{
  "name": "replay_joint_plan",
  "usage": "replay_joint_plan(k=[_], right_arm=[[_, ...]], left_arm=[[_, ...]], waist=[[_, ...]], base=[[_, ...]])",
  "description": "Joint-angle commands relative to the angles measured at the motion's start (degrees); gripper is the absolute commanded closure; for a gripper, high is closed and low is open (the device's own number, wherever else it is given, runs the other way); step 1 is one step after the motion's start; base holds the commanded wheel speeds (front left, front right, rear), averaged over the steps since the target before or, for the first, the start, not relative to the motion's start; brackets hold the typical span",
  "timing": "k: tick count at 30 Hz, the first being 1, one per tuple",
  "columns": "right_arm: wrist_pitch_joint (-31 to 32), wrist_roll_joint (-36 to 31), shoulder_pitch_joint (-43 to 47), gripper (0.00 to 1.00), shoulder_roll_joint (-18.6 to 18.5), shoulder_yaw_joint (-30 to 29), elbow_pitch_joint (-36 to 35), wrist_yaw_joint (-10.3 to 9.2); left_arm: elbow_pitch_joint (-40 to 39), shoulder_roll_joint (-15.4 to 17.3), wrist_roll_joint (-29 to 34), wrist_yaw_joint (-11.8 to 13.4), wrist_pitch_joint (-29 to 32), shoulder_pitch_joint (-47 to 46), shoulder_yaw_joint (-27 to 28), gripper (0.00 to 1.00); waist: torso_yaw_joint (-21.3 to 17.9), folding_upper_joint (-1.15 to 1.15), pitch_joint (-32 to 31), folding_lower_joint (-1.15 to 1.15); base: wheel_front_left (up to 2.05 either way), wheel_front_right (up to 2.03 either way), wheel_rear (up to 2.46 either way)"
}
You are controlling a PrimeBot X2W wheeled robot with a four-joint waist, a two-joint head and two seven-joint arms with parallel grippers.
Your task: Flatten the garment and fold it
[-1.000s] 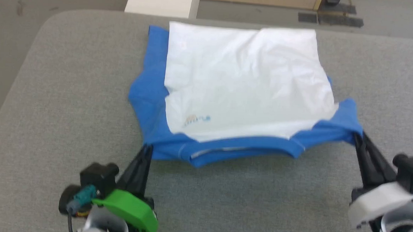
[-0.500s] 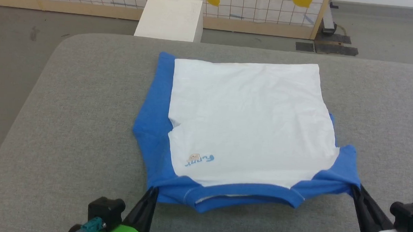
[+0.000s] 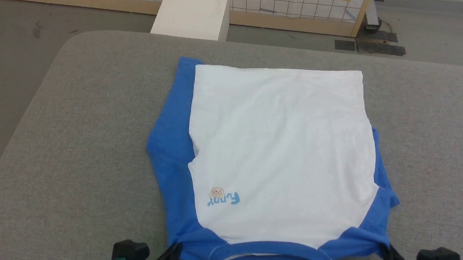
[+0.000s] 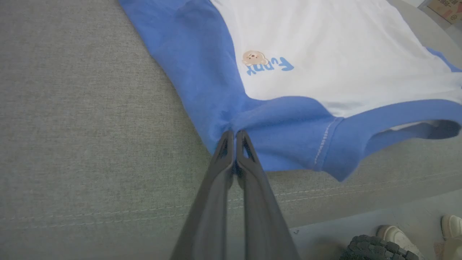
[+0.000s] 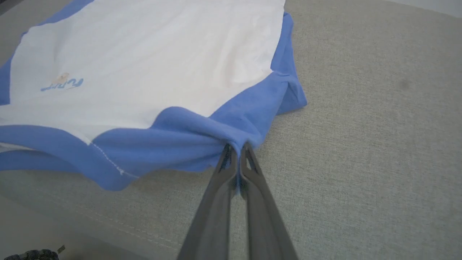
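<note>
At the grey table's (image 3: 76, 137) near edge, the left gripper (image 4: 235, 134) and right gripper (image 5: 236, 146) each clenched a blue shoulder corner of the garment (image 3: 278, 148). It lay mid-table, white body spread nearly smooth toward the far edge; seemingly flattened, folding not yet begun.

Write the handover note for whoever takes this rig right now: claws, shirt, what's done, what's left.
Left claw: shut on the garment at its near-left blue corner.
Right claw: shut on the near-right blue corner.
Garment: on the grey table, collar toward the robot, white body spread nearly smooth.
Done: flattening, mostly.
Left: the folding, as far as shows.
</note>
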Motion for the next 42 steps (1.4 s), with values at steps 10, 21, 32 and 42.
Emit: replay_joint_plan(k=[10, 21, 32, 42], right_arm=[[0.06, -0.51, -4.06, 1.00, -2.43, 2.68, 10.07, -0.12], [-0.28, -0.08, -7.21, 0.00, -3.04, 4.09, 14.91, -0.12], [0.70, 4.88, -4.72, 0.00, -0.36, -0.56, 4.62, -0.12], [-14.80, -1.06, -7.68, 0.00, 2.67, -6.81, -3.98, -0.12]], left_arm=[[10.82, -1.68, -1.90, -3.94, 2.06, -6.89, -2.29, 1.00], [17.46, -4.34, -2.80, -5.10, 1.07, -10.76, -2.76, 0.00], [7.41, -4.94, -8.03, -2.67, -5.00, -5.19, 3.66, 0.00], [-5.37, -6.09, 7.43, 2.29, -18.64, -6.68, 11.04, 0.00]], waist=[[0.51, 0.00, 1.03, 0.00], [1.40, 0.00, 1.80, 0.00], [1.12, 0.00, 0.52, 0.00], [0.53, 0.00, -0.46, 0.00]], base=[[0.00, 0.00, 0.00], [0.00, 0.00, 0.00], [0.00, 0.00, 0.00], [0.00, 0.00, 0.00]])
